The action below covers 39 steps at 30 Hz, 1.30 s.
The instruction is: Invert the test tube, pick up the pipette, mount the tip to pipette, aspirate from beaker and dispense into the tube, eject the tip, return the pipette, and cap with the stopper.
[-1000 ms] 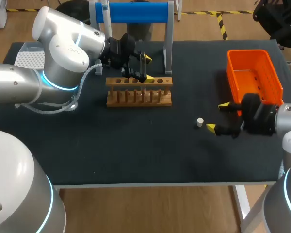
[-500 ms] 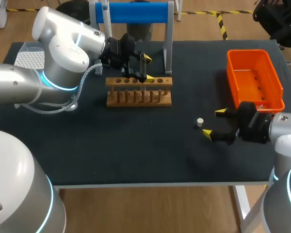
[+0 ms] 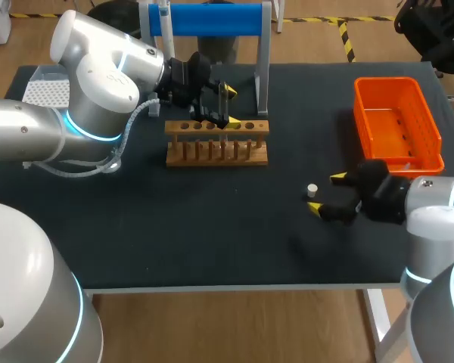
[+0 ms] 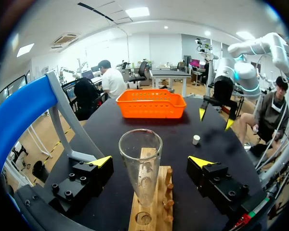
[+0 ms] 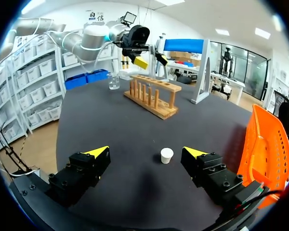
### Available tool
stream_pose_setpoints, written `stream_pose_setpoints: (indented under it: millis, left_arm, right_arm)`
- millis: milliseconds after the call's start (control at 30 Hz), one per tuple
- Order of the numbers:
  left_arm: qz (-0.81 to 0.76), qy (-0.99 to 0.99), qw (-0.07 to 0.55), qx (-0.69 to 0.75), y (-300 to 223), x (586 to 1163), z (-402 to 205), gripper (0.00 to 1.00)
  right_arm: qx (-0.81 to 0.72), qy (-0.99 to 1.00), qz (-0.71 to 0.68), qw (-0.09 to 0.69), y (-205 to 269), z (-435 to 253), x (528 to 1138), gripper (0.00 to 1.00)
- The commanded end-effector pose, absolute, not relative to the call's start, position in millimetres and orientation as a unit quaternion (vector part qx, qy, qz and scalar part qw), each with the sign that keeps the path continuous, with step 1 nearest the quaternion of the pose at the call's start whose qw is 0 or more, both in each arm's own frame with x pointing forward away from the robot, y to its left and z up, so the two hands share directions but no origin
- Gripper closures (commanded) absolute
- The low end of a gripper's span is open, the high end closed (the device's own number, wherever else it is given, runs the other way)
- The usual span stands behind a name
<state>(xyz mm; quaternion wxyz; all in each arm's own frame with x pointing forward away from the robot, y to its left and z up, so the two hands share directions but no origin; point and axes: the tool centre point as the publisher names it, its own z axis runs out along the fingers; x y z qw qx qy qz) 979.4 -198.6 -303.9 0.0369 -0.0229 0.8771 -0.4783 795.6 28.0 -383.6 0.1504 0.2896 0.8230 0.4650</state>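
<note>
Tube [image 4: 140, 166] upright in the rack [image 4: 160, 207], long axis vertical, open mouth up, seemingly seated in a hole near the middle. Left gripper [image 4: 151, 161] released, one finger at either side of the tube, both clear of the glass. Stopper [image 5: 166, 155] on end on the black bench [image 5: 115, 125], between the spread fingers of the right gripper [image 5: 145, 152], untouched. Orange basket [image 3: 397, 121] near the bench's right edge. Blue-barred stand [image 3: 212, 19] behind the rack. Beaker [image 5: 113, 81] just past the rack.
</note>
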Motion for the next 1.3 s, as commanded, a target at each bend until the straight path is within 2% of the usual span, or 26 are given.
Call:
stream_pose_setpoints:
  millis: [33,600,667,700,767,800,867,933,1300]
  left_arm:
    - [-0.478,0.878,0.035,-0.022,-198,980,-303,0.00]
    - [-0.478,0.878,0.035,-0.022,-198,980,-303,0.00]
    - [-0.478,0.878,0.035,-0.022,-198,980,-303,0.00]
    - [-0.478,0.878,0.035,-0.022,-198,980,-303,0.00]
    - [-0.478,0.878,0.035,-0.022,-198,980,-303,0.00]
    - [-0.478,0.878,0.035,-0.022,-198,980,-303,0.00]
    - [-0.478,0.878,0.035,-0.022,-198,980,-303,0.00]
    - [-0.478,0.878,0.035,-0.022,-198,980,-303,0.00]
    - [-0.478,0.878,0.035,-0.022,-198,980,-303,0.00]
  right_arm:
    - [0.295,0.826,0.456,0.153,40,-390,801,0.00]
    - [0.317,0.827,0.435,0.160,35,-410,815,0.00]
    - [0.318,0.827,0.435,0.159,35,-410,817,0.12]
    - [0.319,0.827,0.435,0.159,35,-410,818,0.14]
    - [0.320,0.827,0.435,0.159,34,-410,819,0.36]
    - [0.320,0.827,0.435,0.159,34,-411,819,0.42]
    - [0.320,0.827,0.435,0.159,34,-411,820,0.41]
    - [0.321,0.827,0.433,0.159,34,-412,821,0.33]
    - [0.324,0.828,0.429,0.158,33,-415,826,0.35]
